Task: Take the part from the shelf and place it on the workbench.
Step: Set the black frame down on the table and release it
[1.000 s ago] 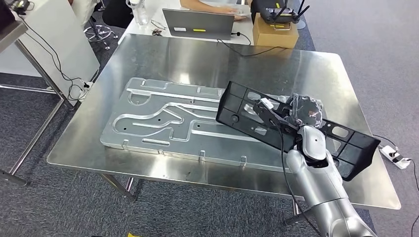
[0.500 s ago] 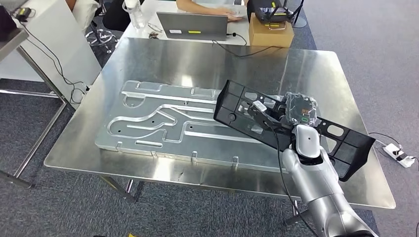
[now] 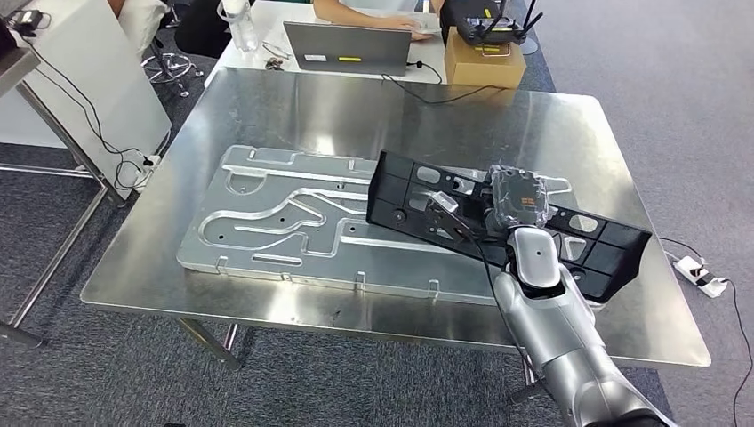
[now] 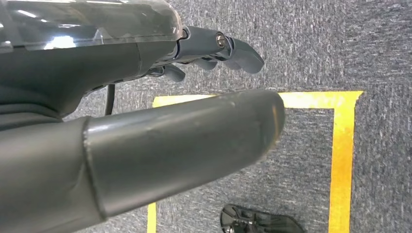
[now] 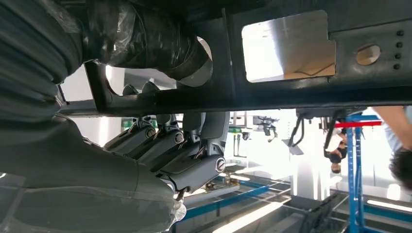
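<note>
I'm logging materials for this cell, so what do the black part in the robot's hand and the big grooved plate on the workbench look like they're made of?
Black part: probably moulded plastic, matte, dull, with ribs and cutouts. Grooved plate: apparently machined aluminium, with a satin silver sheen and milled channels. Workbench: brushed, reflective steel, likely stainless.

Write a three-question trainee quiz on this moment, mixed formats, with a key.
1. True or false: the right hand holds the black part.
2. The black part is above: A) the floor, B) the steel workbench, C) the laptop.
3. Fill in: the left hand hangs over grey carpet marked with ____ tape.

Key: 1 true; 2 B; 3 yellow.
</note>
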Action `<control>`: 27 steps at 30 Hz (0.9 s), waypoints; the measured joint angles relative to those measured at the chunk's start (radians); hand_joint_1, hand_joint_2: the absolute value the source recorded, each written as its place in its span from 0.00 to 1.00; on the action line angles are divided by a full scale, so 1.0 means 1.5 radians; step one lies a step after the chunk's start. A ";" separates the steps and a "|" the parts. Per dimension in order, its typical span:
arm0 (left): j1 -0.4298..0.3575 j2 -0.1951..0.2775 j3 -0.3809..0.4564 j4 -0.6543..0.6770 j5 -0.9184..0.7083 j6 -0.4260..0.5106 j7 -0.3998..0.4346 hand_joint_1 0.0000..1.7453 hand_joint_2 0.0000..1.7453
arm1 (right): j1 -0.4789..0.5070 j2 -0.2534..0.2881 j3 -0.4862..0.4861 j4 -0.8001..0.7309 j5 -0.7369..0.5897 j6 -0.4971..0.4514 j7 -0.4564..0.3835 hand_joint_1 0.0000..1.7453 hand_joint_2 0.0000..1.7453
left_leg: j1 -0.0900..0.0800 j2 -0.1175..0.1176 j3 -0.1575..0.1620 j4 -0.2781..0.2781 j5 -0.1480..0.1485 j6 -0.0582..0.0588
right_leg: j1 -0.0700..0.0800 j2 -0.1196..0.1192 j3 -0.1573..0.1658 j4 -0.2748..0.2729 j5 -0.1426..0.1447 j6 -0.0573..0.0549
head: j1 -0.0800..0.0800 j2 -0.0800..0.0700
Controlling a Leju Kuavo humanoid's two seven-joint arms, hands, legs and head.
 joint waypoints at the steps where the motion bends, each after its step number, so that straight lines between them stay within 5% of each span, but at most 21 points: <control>1: 0.000 0.000 0.000 0.000 0.000 0.000 0.000 0.00 0.00 | 0.000 0.000 0.000 0.002 0.000 -0.002 -0.003 1.00 1.00 | -0.001 0.001 -0.002 0.000 0.000 0.001 | -0.001 0.000 -0.020 0.042 -0.018 0.001 | 0.000 0.000; 3: 0.001 0.000 0.000 0.000 0.000 0.000 0.000 0.00 0.00 | 0.001 0.000 0.001 0.005 0.000 -0.005 -0.008 1.00 1.00 | -0.001 0.001 -0.002 0.000 0.000 0.001 | -0.002 -0.002 -0.033 0.072 -0.018 0.002 | 0.000 0.000; 7: 0.001 0.000 0.000 0.000 0.001 0.000 0.000 0.00 0.00 | -0.001 0.000 0.001 0.007 0.000 -0.008 -0.014 1.00 1.00 | -0.003 -0.001 0.002 0.001 -0.001 -0.005 | 0.002 -0.003 0.042 -0.079 0.058 -0.010 | 0.000 0.000; 12: -0.001 -0.001 0.000 0.000 0.005 0.001 0.000 0.00 0.00 | -0.002 0.001 0.005 0.007 0.000 -0.011 -0.025 1.00 1.00 | -0.001 -0.003 0.001 0.005 -0.007 -0.025 | 0.006 -0.006 0.059 -0.118 0.066 -0.025 | 0.000 0.000; 14: -0.001 -0.001 0.000 0.000 0.006 0.002 0.000 0.00 0.00 | -0.002 0.003 0.007 0.007 0.000 -0.011 -0.026 1.00 1.00 | 0.000 -0.004 -0.020 0.053 -0.038 -0.029 | 0.003 -0.011 0.062 -0.125 0.070 -0.033 | -0.001 0.000; 16: 0.000 0.001 0.000 0.000 0.007 0.004 0.000 0.00 0.00 | -0.001 0.004 0.008 0.008 0.000 -0.011 -0.028 1.00 1.00 | 0.000 -0.004 -0.060 0.140 -0.081 -0.031 | 0.004 -0.015 0.060 -0.125 0.071 -0.036 | -0.001 0.000; 18: 0.003 0.002 0.001 0.000 0.009 0.004 0.001 0.00 0.00 | 0.000 0.004 0.009 0.009 -0.001 -0.011 -0.030 1.00 1.00 | 0.001 -0.004 -0.082 0.185 -0.088 -0.034 | 0.005 -0.016 0.059 -0.124 0.070 -0.036 | -0.001 0.000; 19: 0.003 0.002 0.001 0.000 0.010 0.005 0.002 0.00 0.25 | 0.000 0.004 0.009 0.010 -0.001 -0.011 -0.031 0.75 0.75 | 0.002 -0.004 -0.074 0.169 -0.071 -0.035 | 0.004 -0.016 0.060 -0.122 0.069 -0.035 | -0.001 0.000; 22: 0.003 0.002 0.001 0.000 0.009 0.008 0.007 0.00 1.00 | -0.001 0.004 0.009 0.011 -0.002 -0.010 -0.034 0.00 0.00 | 0.004 -0.003 -0.016 0.046 -0.014 -0.037 | 0.003 -0.014 0.057 -0.110 0.062 -0.026 | -0.001 0.000; 27: 0.002 0.003 0.001 0.000 0.005 0.007 0.007 0.00 1.00 | -0.002 0.003 0.008 0.015 -0.002 -0.005 -0.034 0.00 0.00 | 0.001 -0.003 -0.002 0.012 -0.009 -0.015 | 0.005 -0.009 0.050 -0.100 0.056 -0.008 | 0.000 0.000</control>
